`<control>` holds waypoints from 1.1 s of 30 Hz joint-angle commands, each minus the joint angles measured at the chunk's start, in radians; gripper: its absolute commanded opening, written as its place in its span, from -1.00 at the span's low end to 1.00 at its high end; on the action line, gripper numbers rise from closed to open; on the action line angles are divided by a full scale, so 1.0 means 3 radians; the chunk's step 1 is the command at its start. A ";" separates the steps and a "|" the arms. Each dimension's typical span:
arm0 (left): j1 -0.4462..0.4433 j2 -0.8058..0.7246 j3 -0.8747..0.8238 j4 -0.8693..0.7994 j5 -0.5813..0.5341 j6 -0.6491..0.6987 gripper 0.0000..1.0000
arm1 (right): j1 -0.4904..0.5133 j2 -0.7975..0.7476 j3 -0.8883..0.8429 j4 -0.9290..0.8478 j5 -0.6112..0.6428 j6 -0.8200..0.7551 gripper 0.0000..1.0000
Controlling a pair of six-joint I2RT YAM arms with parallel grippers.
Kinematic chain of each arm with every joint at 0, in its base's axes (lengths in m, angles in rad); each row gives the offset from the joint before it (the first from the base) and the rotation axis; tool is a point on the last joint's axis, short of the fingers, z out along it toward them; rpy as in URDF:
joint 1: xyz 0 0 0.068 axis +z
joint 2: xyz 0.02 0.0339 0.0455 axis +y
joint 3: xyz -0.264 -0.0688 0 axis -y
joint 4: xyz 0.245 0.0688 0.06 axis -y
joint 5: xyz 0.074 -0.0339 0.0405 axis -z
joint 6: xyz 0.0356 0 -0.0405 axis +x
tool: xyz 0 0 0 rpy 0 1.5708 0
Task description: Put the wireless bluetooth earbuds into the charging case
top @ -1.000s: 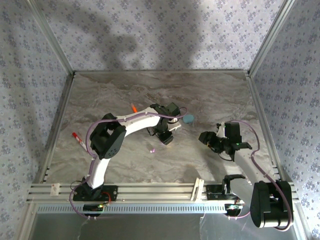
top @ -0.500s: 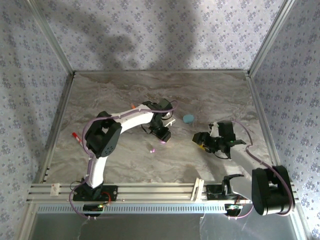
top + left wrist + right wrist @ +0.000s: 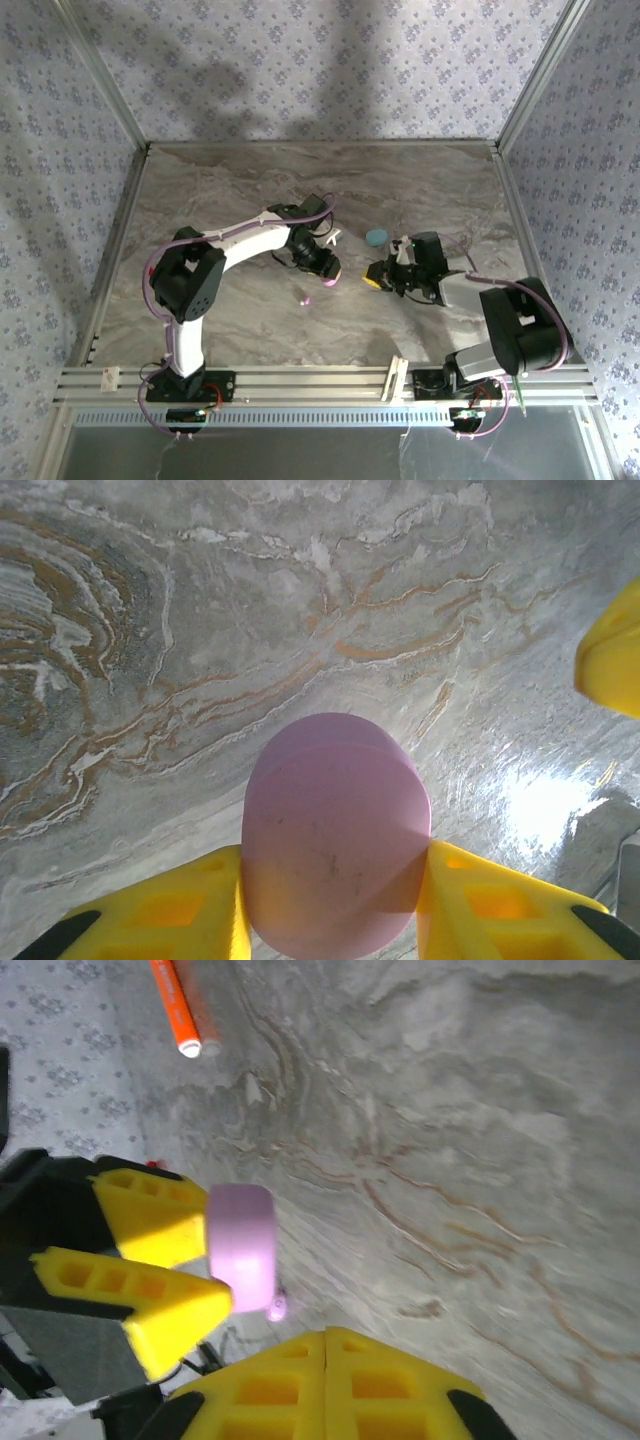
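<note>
My left gripper is shut on a pink oval charging case, one yellow finger on each side. From above the case hangs at the table's middle in that gripper. My right gripper is shut with its fingers pressed flat together and nothing between them. It sits just right of the pink case, apart from it, and from above it points left. One tiny pink earbud shows just below the case. It lies on the marble, near-left of the left gripper.
A cyan oval case lies on the table just behind the right gripper. An orange pen-like stick lies farther back on the left. Aluminium frame rails run along the near edge, and patterned walls close the other sides.
The right gripper has moved left toward the left gripper and shut its fingers. The left gripper has risen a little and turned, still holding the pink case.
</note>
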 commanded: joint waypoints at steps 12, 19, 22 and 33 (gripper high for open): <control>0.0052 -0.0164 -0.0177 0.0253 0.0192 -0.0148 -0.21 | 0.0349 0.0785 0.0443 0.0788 -0.0102 0.0472 -1.00; 0.0086 -0.0191 -0.0243 0.0321 0.0203 -0.0179 -0.22 | 0.0465 0.0956 0.0493 0.0906 -0.0087 0.0556 -1.00; 0.0100 -0.0187 -0.0260 0.0349 0.0202 -0.0191 -0.23 | 0.0492 0.0980 0.0464 0.0944 -0.0067 0.0581 -1.00; 0.0142 -0.0160 -0.0290 0.0380 0.0208 -0.0200 -0.25 | 0.0522 0.0934 0.0366 0.0968 -0.0021 0.0606 -1.00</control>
